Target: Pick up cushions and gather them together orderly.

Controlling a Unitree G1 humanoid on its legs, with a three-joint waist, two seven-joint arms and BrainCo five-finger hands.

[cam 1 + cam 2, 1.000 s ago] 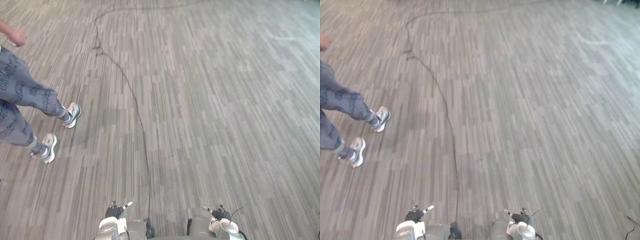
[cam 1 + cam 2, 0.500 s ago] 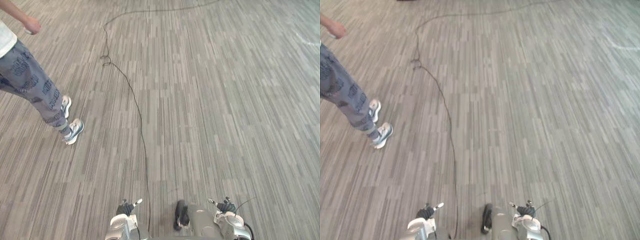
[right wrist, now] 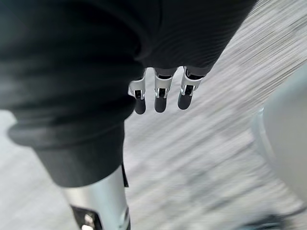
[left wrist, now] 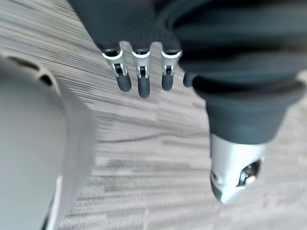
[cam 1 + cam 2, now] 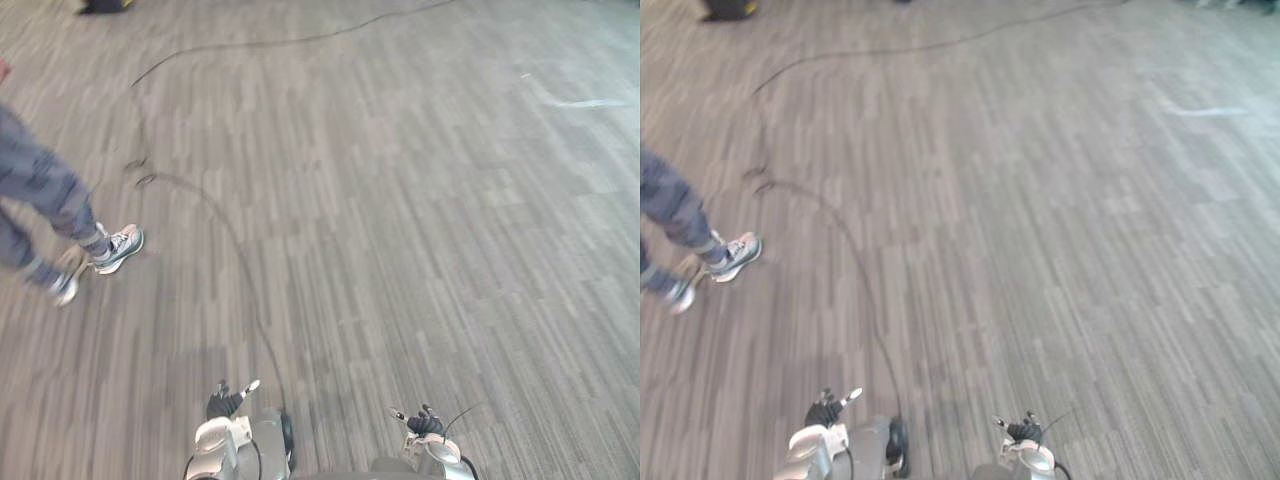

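Grey striped carpet (image 5: 420, 230) runs out ahead of the robot, with a pale streak (image 5: 575, 100) on it far to the right and a person's legs (image 5: 45, 195) and light shoes (image 5: 118, 247) stepping along the robot's left. The left hand (image 5: 224, 404) and the right hand (image 5: 425, 424) hang low at the near edge of the head views, well apart from each other. In the left wrist view the fingers (image 4: 143, 81) point down at a slant over bare carpet, relaxed and clasping nothing, and the right hand's fingers (image 3: 160, 100) hang the same way, loose and empty. Where the cushions lie cannot be told from these pictures. They are in neither hand and not under either set of fingertips, so they must be some way from the fingers. A small dark shape (image 5: 100, 5) sits at the far left edge of the floor, too small to tell what it is. The likeliest trouble from here is the person so near the left side: a turn or a swing of the left arm that way could bring a knock. A second risk is a wasted search, if the robot heads across open carpet away from the cushions. Reaching down to floor level later may also test its balance.
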